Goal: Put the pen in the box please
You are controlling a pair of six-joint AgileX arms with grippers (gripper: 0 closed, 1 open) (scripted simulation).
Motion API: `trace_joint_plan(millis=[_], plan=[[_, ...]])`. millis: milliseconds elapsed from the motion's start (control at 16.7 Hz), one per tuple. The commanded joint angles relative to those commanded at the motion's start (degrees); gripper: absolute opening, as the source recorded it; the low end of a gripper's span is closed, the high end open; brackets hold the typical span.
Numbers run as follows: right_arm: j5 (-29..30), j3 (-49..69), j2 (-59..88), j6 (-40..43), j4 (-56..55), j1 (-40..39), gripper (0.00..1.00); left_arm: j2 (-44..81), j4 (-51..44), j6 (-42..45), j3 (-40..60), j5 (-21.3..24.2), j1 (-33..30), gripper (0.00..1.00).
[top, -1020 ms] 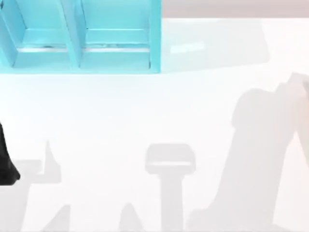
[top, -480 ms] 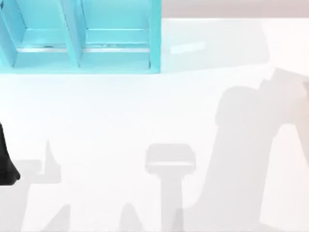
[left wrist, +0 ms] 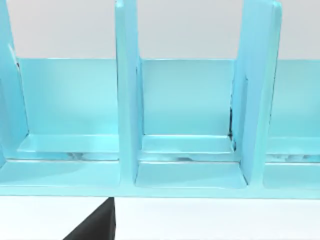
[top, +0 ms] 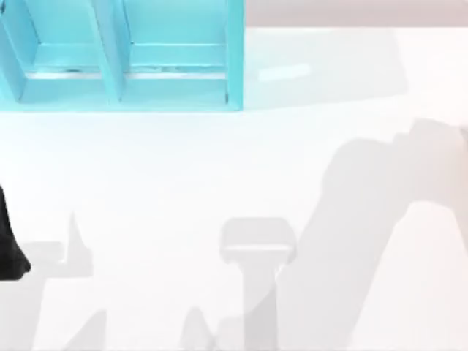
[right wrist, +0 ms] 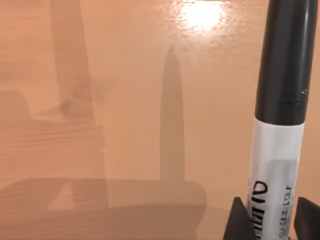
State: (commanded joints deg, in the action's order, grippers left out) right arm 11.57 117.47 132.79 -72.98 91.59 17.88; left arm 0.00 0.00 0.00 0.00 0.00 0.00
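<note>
Pen (right wrist: pixel 282 115) is clamped upright in my right gripper (right wrist: pixel 267 222), off the desk (top: pixel 219 168) near three o'clock. I'd carry it level toward the turquoise box (top: pixel 124 69) at eleven, clearing the dividers. Left gripper's state: can't tell.

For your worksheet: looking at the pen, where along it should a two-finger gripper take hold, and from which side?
Grip the pen at its labelled middle band, fingers closing across the slim barrel from opposite sides. The right gripper already clamps it there; the round, narrow body suits this.

Bare tan table (top: pixel 183 175)
</note>
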Motion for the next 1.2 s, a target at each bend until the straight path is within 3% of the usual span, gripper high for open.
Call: trace_joint_plan(millis=[240,600,1200], plan=[[-0.88,-10.38,-4.41,2.95,-4.16,3.85,0.00,0.00,0.00,0.00,0.00,0.00,0.00,1.00],[-1.40,-12.12,-5.43,4.19,-5.35,5.64,0.00,0.00,0.00,0.00,0.00,0.00,0.00,1.00],[-1.40,-12.12,-5.43,4.19,-5.35,5.64,0.75,0.00,0.00,0.00,0.00,0.00,0.00,1.00]])
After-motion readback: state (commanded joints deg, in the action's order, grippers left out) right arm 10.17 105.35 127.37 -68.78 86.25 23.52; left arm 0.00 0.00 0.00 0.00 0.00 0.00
